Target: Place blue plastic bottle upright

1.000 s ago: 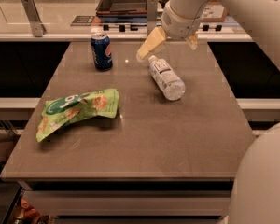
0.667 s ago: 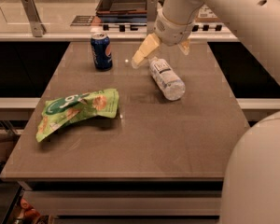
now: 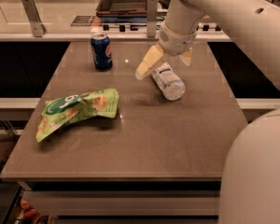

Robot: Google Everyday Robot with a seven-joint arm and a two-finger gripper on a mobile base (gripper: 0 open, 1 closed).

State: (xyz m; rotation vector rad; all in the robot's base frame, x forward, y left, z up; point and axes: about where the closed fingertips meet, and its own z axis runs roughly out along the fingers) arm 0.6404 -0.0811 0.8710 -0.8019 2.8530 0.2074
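Tabletop [image 3: 154, 143] bears blue plastic bottle [image 3: 169, 83] lying under spread gripper [image 3: 164, 68].

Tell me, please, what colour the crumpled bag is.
The bag is green, camera view; the open gripper hovers over the lying bottle.

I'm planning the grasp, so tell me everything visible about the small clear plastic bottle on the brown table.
The small clear plastic bottle lies on its side on the brown table, right of centre, pointing away from the camera and slightly left. A pale speckled label wraps its body. Its far end sits between the open tan fingers of the gripper; contact is unclear.
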